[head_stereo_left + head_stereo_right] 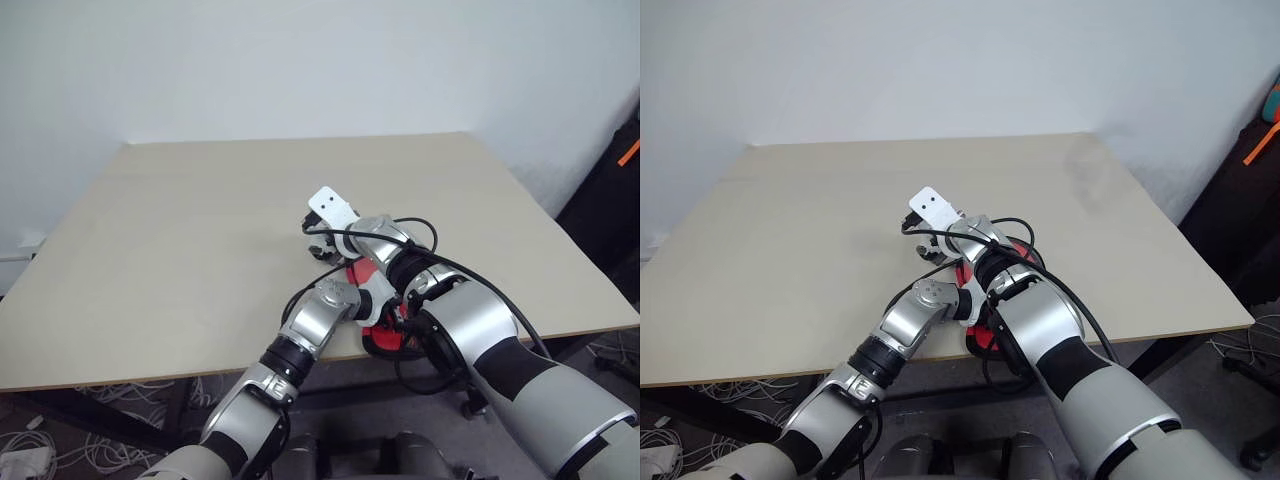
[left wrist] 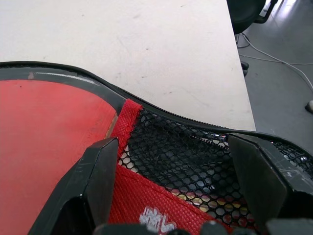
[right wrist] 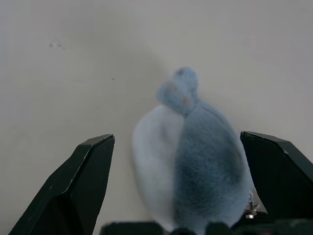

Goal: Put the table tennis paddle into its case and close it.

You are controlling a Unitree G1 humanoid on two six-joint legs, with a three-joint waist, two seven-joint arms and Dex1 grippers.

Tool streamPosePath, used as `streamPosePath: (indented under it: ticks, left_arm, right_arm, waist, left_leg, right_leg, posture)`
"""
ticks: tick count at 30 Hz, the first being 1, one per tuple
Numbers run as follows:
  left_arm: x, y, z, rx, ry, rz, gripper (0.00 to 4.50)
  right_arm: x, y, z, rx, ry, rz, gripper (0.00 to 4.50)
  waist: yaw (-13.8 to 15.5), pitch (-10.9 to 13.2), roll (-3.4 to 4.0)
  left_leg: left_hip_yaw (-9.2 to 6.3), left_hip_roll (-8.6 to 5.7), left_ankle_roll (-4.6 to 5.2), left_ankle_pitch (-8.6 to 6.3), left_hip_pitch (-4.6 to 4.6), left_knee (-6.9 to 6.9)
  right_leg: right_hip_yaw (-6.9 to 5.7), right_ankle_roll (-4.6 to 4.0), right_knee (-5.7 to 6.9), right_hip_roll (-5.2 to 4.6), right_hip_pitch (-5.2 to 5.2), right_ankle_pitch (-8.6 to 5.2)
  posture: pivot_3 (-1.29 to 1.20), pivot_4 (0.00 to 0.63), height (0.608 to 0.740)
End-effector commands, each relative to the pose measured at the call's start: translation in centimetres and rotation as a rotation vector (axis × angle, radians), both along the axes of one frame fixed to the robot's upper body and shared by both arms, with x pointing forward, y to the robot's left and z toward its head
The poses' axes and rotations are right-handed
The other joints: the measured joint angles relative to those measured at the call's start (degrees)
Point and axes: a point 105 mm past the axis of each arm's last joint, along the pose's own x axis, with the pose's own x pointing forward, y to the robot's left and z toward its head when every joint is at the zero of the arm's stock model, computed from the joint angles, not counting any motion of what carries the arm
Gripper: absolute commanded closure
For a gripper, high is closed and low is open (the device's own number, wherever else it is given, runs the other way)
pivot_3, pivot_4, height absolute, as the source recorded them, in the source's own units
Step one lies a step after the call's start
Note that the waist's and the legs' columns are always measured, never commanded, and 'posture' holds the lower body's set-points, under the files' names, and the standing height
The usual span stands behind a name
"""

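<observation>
Soft case at the near table edge — both grippers open.

The left gripper [image 2: 166,196] hangs over the case [image 2: 54,142] with its fingers apart, holding nothing. The case looks soft and bendy, with red cloth, black net and a zip along the edge — I think it is light and will flop, so the firm black rim is the best spot to pinch. The right gripper [image 3: 178,186] is spread wide too, with a fuzzy blue-and-white thing [image 3: 195,156] between its fingers. I cannot tell where the paddle is.
</observation>
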Motion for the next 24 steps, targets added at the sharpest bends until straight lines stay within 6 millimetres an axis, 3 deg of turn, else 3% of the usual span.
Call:
streamPosePath:
  ticks: [1, 9, 12, 17, 20, 24]
  left_arm:
    - [-0.7, 0.4, -2.1, 0.057, 0.081, 0.009, 0.77]
    - [-0.5, 0.4, -2.1, 0.059, 0.079, 0.013, 0.77]
    - [-0.4, 0.4, -2.1, 0.063, 0.083, 0.019, 0.77]
    - [-0.3, 0.6, -2.1, 0.067, 0.100, 0.035, 0.77]
    - [-0.2, 0.8, -2.2, 0.065, 0.120, 0.049, 0.77]
    - [-0.2, 0.9, -2.2, 0.067, 0.127, 0.053, 0.77]
  right_arm:
    - [0.5, -0.6, 0.5, -0.013, -0.033, -0.028, 0.83]
    - [0.7, -1.0, 0.5, -0.025, -0.025, -0.050, 3.61]
    - [0.8, -0.9, 1.0, 0.016, -0.020, -0.071, 3.61]
    - [1.7, 0.0, 4.4, 0.287, -0.015, -0.153, 3.61]
    - [3.2, -1.1, 8.1, 0.502, -0.049, -0.295, 3.61]
    - [4.1, -2.5, 9.7, 0.624, -0.054, -0.389, 3.61]
  waist:
    - [0.0, 0.0, 0.00]
    - [0.0, 0.0, 0.00]
    - [0.0, 0.0, 0.00]
    - [0.0, 0.0, 0.00]
    - [0.0, 0.0, 0.00]
    - [-0.1, 0.0, 0.00]
  left_leg:
    - [0.00, 0.00, 0.00, 0.00, 0.00, 0.00]
    - [-0.01, 0.00, 0.01, 0.00, 0.01, 0.01]
    - [-0.01, -0.01, 0.01, -0.01, 0.01, 0.02]
    - [-0.02, 0.00, 0.02, -0.01, 0.01, 0.03]
    - [-0.02, 0.01, 0.02, -0.01, 0.01, 0.03]
    - [-0.01, 0.00, 0.06, -0.03, 0.02, 0.03]
  right_leg:
    - [0.00, 0.00, 0.00, 0.00, 0.00, 0.00]
    - [-0.01, 0.00, 0.00, 0.00, 0.03, 0.00]
    - [-0.01, 0.00, 0.00, 0.00, 0.03, 0.00]
    - [-0.01, 0.02, 0.00, 0.00, 0.06, 0.02]
    - [0.00, 0.02, 0.00, 0.02, 0.04, 0.02]
    - [0.00, 0.02, -0.02, 0.02, 0.05, 0.01]
  posture:
    - [0.00, 0.000, 0.740]
    - [0.00, 0.000, 0.740]
    - [0.00, 0.000, 0.740]
    - [0.00, 0.000, 0.740]
    - [0.00, 0.000, 0.740]
    - [0.00, 0.000, 0.740]
